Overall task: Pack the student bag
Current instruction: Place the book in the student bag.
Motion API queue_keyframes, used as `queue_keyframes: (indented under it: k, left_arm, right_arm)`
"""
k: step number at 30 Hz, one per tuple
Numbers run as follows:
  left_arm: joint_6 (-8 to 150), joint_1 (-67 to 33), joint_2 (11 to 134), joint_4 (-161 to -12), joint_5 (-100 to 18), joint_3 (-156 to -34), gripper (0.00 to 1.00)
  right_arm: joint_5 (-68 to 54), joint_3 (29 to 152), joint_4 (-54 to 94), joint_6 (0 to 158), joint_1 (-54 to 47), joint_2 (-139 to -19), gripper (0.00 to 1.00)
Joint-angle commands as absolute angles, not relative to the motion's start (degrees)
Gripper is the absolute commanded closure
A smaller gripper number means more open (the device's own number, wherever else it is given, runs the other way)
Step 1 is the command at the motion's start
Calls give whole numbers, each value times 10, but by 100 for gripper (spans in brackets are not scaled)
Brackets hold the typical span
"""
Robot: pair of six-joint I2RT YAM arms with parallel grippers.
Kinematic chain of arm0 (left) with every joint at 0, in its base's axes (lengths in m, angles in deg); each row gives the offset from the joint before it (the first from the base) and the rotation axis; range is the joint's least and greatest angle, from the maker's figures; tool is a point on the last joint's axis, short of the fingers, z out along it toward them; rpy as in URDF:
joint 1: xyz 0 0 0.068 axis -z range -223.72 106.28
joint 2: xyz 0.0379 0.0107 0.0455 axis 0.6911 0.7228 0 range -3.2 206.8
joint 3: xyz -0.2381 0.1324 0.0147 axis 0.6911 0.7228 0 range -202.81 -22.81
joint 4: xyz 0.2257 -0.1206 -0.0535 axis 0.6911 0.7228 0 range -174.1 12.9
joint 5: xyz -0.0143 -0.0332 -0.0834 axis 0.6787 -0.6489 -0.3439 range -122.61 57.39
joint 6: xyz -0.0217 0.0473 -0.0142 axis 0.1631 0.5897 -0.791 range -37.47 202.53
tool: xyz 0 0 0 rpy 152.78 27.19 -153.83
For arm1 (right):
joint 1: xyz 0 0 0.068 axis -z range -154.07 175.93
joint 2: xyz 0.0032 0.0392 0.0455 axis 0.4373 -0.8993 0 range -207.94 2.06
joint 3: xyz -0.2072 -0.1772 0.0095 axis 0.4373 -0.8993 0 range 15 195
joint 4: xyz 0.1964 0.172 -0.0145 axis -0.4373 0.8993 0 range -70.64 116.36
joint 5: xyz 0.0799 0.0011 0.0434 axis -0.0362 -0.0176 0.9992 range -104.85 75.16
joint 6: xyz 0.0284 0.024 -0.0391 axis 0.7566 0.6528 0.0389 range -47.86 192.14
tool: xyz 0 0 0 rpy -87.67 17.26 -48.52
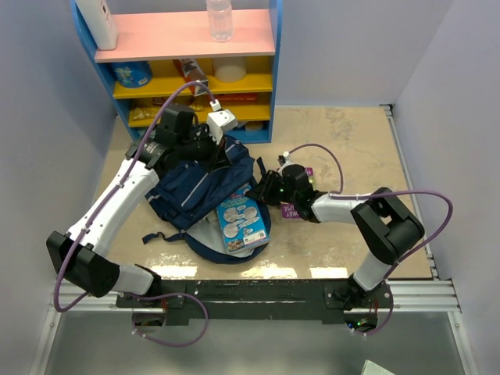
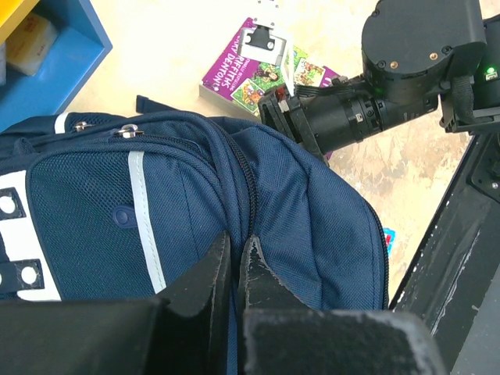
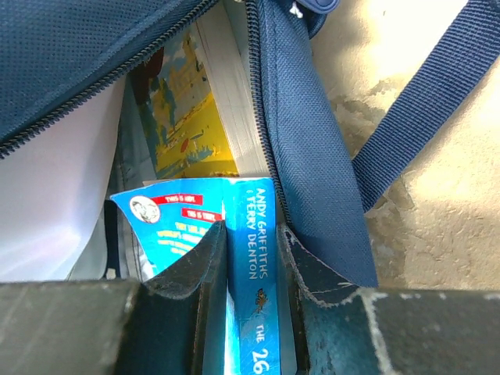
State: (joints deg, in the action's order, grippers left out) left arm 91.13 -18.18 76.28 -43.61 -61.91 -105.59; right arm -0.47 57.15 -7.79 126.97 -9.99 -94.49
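Overhead, the student bag [image 1: 191,191] lies left of centre on the beige table [image 1: 351,141]. Its upper end nearly meets the foot of a blue shelf unit [image 1: 269,78] at the top of the frame. The left gripper [image 1: 212,150] sits at that upper end of the bag. The right gripper [image 1: 262,187] reaches in from the right to the bag's right edge. A blue book [image 1: 241,220] juts from the bag's lower opening towards the bottom of the frame. A purple book [image 1: 291,209] lies partly under the right arm. Bare tabletop spreads across the right half of the frame, up to the pale side wall.

In the left wrist view, the left gripper [image 2: 237,241] has its jaws nearly together, pinching a raised fold of the bag's navy fabric [image 2: 297,203] at lower centre. The right arm's black wrist [image 2: 391,86] crowds the upper right, close above the bag's edge. The purple book [image 2: 254,74] lies just beyond it.

In the right wrist view, the right gripper [image 3: 251,234] clamps the blue book's spine [image 3: 254,312] between its two fingers at bottom centre. The book's top enters the unzipped mouth, beside a yellow book [image 3: 183,117] already inside. The zip edge [image 3: 305,156] runs close along the right finger. A navy strap [image 3: 426,94] crosses bare table at the right.
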Motion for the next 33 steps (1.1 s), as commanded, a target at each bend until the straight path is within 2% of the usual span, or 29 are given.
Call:
queue_keyframes:
  k: [1,6,9,14,15,16,18,20,21,24,26,29,30,32,33]
  left_arm:
    - [913,-181,734,-528,-672,-1091,100]
    - [928,-181,734,-513,-657,-1130,100]
    - [925,-181,734,-513,-686,-1121,100]
    - [902,-181,728,-536,-702,-1071,100]
    - [899,-181,727,-538,-704,-1068,100]
    - [899,-181,726,-538,-705,-1065,100]
    - [899,-181,726,-536,-705,-1063,100]
    - [902,-181,724,-536,-701,-1060,100]
    - [903,-181,723,-536,-701,-1055,100]
    - [903,-181,719,-542,-700,-1042,100]
    - [902,-181,719,-547,-699,-1038,100]
    - [904,-181,719,-544,-694,-1036,100]
    - [904,-181,719,-543,-693,-1036,100]
    - [907,-181,719,-544,-689,-1035,100]
    - [907,-181,720,-544,-688,-1034,100]
  right_arm:
    - [-60,603,-32,1262,-115,-943,100]
    - [-77,651,-3,1262,-134,-967,100]
    - [-105,633,-85,1292,-140,-962,100]
    - [-157,689,-161,1309,-165,-1013,98]
    - [-162,703,-165,1313,-170,-1023,92]
    - [-186,713,-170,1312,-175,-1031,78]
    - [-211,734,-171,1303,-192,-1040,61]
    - [-219,737,-162,1296,-195,-1032,39]
    - [-224,731,-150,1287,-196,-1024,33]
    - [-259,672,-146,1272,-196,-956,26]
    - [-265,629,-139,1253,-196,-896,27]
    - [-261,581,-100,1226,-206,-830,47]
    - [-264,570,-69,1222,-212,-791,60]
    - [-278,551,-33,1199,-238,-756,75]
    - [-283,544,-2,1194,-249,-728,91]
